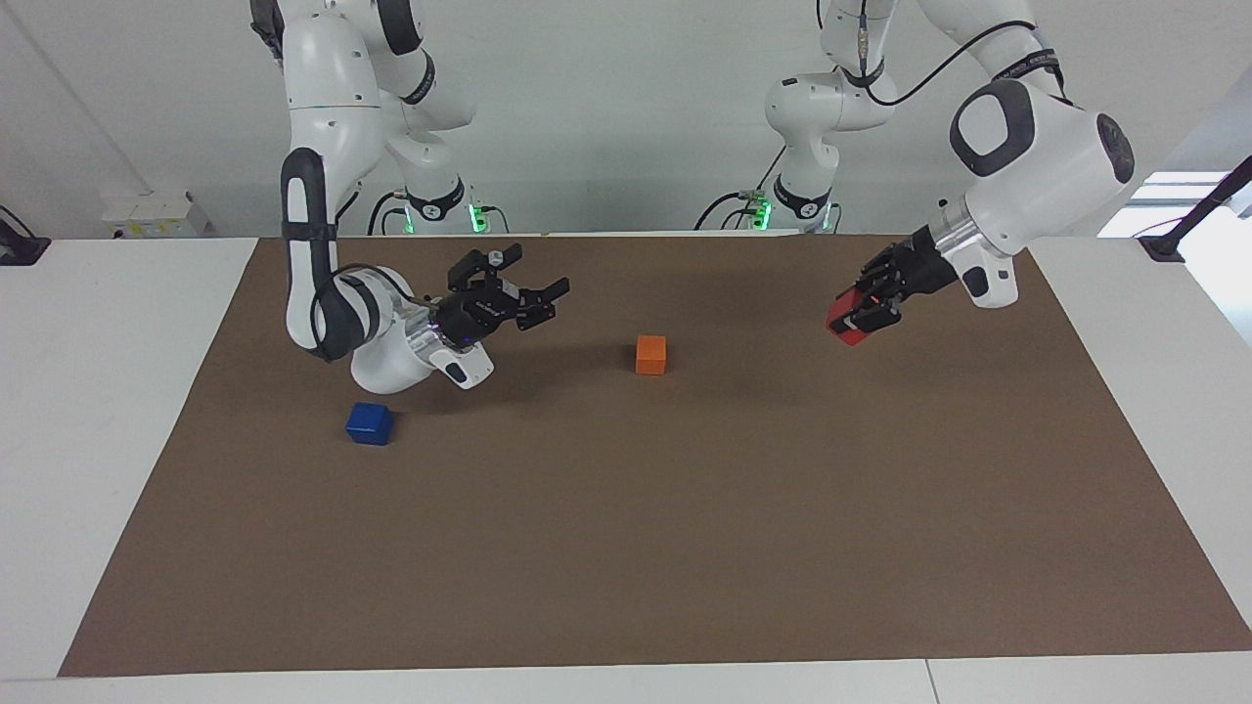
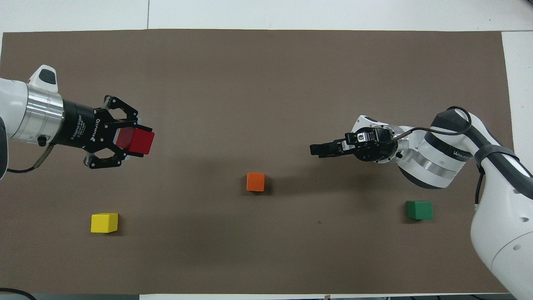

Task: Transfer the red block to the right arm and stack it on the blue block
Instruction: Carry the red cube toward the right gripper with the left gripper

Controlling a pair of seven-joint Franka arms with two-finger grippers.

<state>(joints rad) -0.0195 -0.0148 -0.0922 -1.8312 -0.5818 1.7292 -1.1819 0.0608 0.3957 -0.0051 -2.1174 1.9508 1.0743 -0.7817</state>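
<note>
My left gripper (image 1: 863, 309) is shut on the red block (image 1: 843, 324) and holds it in the air over the mat at the left arm's end; the block also shows in the overhead view (image 2: 136, 141), in the left gripper (image 2: 125, 141). My right gripper (image 1: 540, 279) is open and empty, raised over the mat and pointing toward the table's middle; it shows edge-on in the overhead view (image 2: 313, 149). The blue block (image 1: 370, 423) sits on the mat at the right arm's end, just under and beside the right wrist. The overhead view hides it under the right arm.
An orange block (image 1: 650, 354) sits on the brown mat (image 1: 626, 548) near the middle, also seen in the overhead view (image 2: 255, 182). A green block (image 2: 419, 209) lies near the right arm's base, and a yellow block (image 2: 104, 222) near the left arm's base.
</note>
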